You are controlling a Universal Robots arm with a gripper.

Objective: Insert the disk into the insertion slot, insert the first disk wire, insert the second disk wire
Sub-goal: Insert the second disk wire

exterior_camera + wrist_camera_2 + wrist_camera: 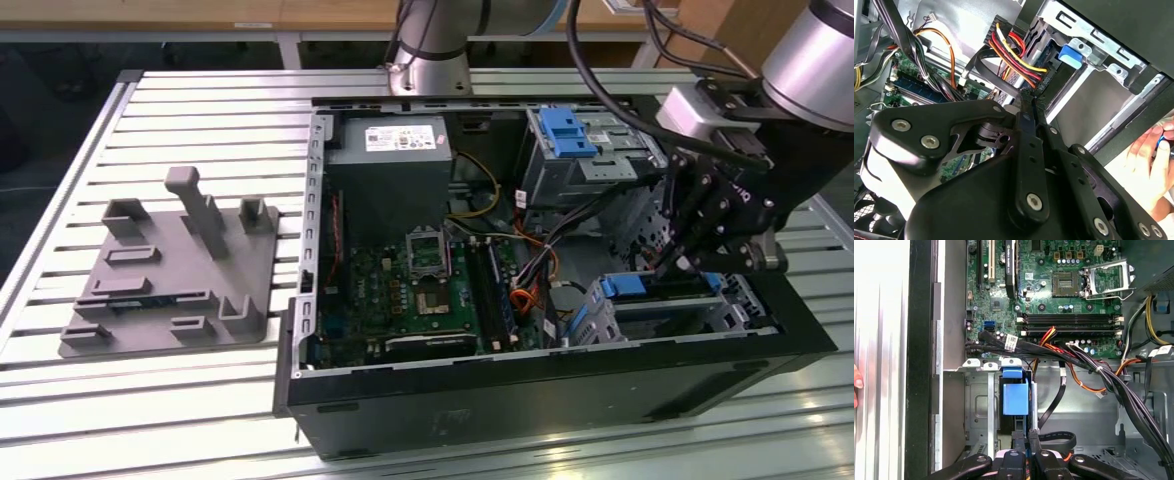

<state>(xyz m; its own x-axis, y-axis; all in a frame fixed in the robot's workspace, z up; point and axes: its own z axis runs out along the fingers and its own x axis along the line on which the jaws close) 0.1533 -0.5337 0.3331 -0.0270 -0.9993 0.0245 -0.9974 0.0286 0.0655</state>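
The disk (1015, 396), framed in blue, is seated upright in the insertion slot (694, 310) inside the computer case (534, 385). The claw (1025, 437) is held clenched on its top edge, still gripping it.

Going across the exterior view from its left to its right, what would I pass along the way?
Grey plastic fixture on the slatted table → green motherboard inside the open computer case → blue-framed disk in the insertion slot → black gripper above it.
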